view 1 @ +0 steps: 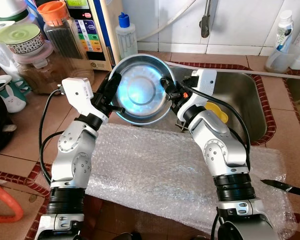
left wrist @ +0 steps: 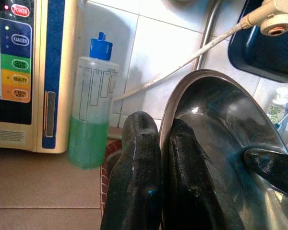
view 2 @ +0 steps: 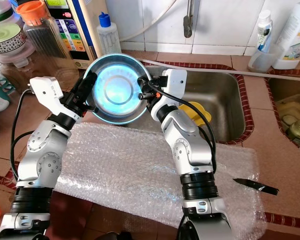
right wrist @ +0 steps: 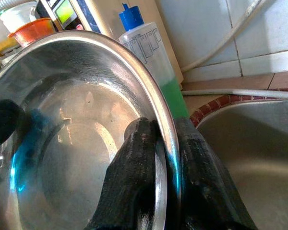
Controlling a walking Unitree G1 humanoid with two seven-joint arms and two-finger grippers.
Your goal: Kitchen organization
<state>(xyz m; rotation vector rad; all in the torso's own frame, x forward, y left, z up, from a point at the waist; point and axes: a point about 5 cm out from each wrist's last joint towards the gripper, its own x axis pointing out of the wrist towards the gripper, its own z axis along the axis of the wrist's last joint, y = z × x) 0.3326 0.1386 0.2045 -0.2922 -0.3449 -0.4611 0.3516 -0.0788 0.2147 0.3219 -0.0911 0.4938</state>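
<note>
I hold the steel bowl (view 1: 141,89) up between both arms, at the near left corner of the sink (view 1: 240,100), above the far edge of the bubble wrap (view 1: 160,170). My left gripper (view 1: 111,90) is clamped on its left rim, my right gripper (view 1: 168,89) on the opposite rim, one finger inside, one outside. This looks like mid-carry; next I judge both arms must move together, keeping the bowl level, toward wherever it belongs.

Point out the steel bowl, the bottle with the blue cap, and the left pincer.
steel bowl (view 1: 140,90), left eye view, centre of its inner base.
bottle with the blue cap (view 1: 126,37), left eye view, clear body.
left pincer (view 1: 113,85), left eye view, fingertips clamped on the bowl's rim.
</note>
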